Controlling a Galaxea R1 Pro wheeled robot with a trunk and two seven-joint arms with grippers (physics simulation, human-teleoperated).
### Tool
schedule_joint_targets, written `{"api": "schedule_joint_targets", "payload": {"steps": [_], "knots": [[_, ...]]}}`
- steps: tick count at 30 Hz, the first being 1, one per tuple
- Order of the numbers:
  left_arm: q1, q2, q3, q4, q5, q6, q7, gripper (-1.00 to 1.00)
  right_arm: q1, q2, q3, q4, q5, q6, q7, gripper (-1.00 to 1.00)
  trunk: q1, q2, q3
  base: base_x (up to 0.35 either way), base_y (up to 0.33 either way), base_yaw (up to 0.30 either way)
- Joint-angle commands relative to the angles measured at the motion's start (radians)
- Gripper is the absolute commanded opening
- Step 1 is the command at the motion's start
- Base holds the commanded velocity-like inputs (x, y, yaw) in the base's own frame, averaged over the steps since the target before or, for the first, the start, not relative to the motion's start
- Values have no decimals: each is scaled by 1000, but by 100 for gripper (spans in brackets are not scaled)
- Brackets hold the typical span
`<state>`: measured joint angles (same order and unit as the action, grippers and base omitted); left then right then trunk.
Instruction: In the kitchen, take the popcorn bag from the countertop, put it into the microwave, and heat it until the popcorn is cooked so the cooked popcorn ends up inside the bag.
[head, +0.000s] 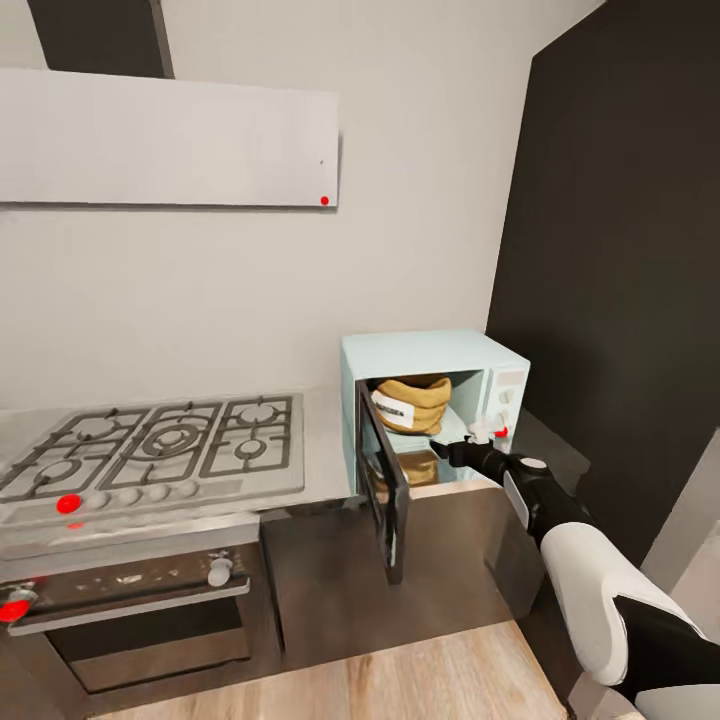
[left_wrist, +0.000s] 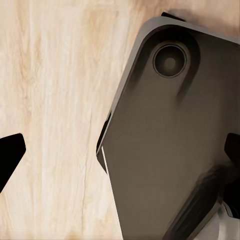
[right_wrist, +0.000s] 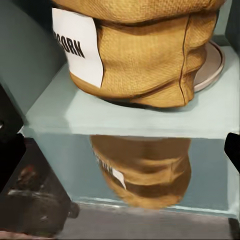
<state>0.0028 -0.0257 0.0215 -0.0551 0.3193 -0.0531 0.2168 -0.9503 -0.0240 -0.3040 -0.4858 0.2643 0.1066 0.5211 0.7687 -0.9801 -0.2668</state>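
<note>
The mint-white microwave (head: 432, 349) stands on the steel countertop (head: 325, 440) with its dark glass door (head: 386, 492) swung open toward me. Inside sits the tan popcorn bag (head: 414, 401), upright, white label facing out. The right wrist view shows the bag (right_wrist: 145, 55) close up, resting partly on a pale turntable plate (right_wrist: 214, 62), with its reflection in the shiny surface below. My right gripper (head: 450, 450) hovers just outside the microwave's mouth, open, with nothing between its fingers (right_wrist: 10, 160). My left gripper (left_wrist: 122, 160) is open above the wooden floor (left_wrist: 50, 100).
A gas hob (head: 150, 445) with black grates lies left of the microwave, above a steel oven (head: 130, 600). A white extractor hood (head: 170, 140) hangs overhead. A tall dark cabinet (head: 620, 250) closes the right side. My grey base (left_wrist: 170, 150) sits under the left gripper.
</note>
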Motion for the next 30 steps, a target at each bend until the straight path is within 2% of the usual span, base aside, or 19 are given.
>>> {"api": "schedule_joint_targets", "payload": {"steps": [1,5,7,11,13,15,16,18,20,21,23,24,25,30], "knots": [[0,0,2,-2,4,-2,3,100,-1,1,-8,-2,8,6,8,100,0,-1,-1,-338,0,0],[0,1,0,-2,4,-2,1,100,-1,-2,-7,34,5,7,5,100,0,-1,-1,-155,0,0],[0,1,1,-2,4,-2,2,100,-1,-29,-7,81,5,8,6,100,0,-1,-1,-13,0,0],[0,0,6,-2,4,-3,2,100,-1,-130,-6,289,5,9,10,100,0,-1,-1,-2,0,0],[0,0,6,-2,4,-3,3,100,-1,-161,-4,426,6,2,8,100,0,-1,-1,0,0,0],[0,0,6,-2,5,-2,3,100,12,-182,2,488,15,-6,5,100,0,-1,-1,0,0,0],[0,0,6,-2,4,-3,3,100,58,-191,4,505,31,-17,3,100,0,-1,-1,0,0,0],[0,0,6,-2,4,-3,3,100,188,-197,5,512,51,-57,-8,100,0,-1,-1,0,0,0],[0,0,6,-2,5,-3,3,100,315,-191,6,513,59,-126,-66,100,0,-1,-1,0,0,0],[0,0,6,-2,5,-3,3,100,349,-189,6,514,62,-141,-97,100,0,-1,-1,0,0,0],[0,0,6,-2,4,-3,3,100,424,-184,6,515,74,-163,-203,100,0,-1,-1,0,0,0],[0,0,6,-2,5,-3,3,100,444,-182,6,516,76,-166,-235,100,0,-1,-1,0,0,0],[0,0,6,-2,4,-3,3,100,500,-179,5,516,78,-173,-292,100,0,-1,-1,0,0,0],[0,0,6,-2,5,-2,3,100,648,-178,5,517,79,-201,-335,100,0,-1,-1,0,0,0]]}}
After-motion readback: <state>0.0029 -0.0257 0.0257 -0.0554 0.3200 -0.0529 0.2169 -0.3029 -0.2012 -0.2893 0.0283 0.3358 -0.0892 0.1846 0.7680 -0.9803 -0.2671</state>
